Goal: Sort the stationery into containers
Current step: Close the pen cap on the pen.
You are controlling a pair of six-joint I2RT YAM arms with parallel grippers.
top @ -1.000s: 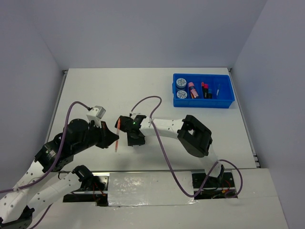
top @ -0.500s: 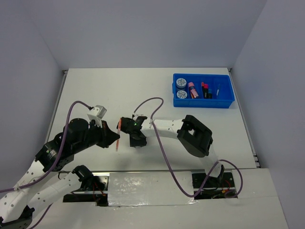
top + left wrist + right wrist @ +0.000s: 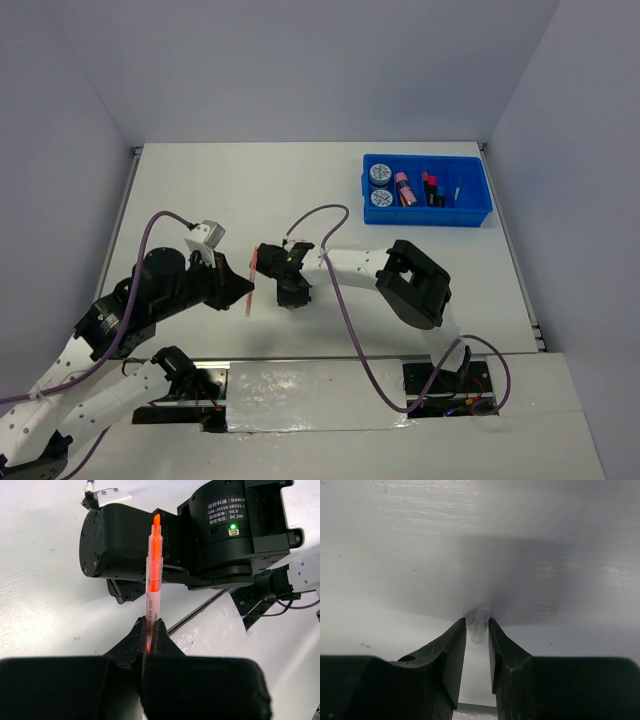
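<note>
Left fingers (image 3: 137, 636) are gripping an orange pen (image 3: 154, 565) above the near bench (image 3: 200, 190).
They are clenching its lower barrel, the tip pointing to 12 o'clock in the left wrist view, just in front of the right arm's black housing (image 3: 225, 530). The right fingers (image 3: 456, 642) are standing slightly apart around a small clear tube (image 3: 480, 615); I cannot tell whether they are pinching it. Far off at 1 o'clock, the blue tray (image 3: 478, 207) is holding tape discs (image 3: 380, 176), a pink cylinder (image 3: 402, 183) and highlighters (image 3: 431, 188).
</note>
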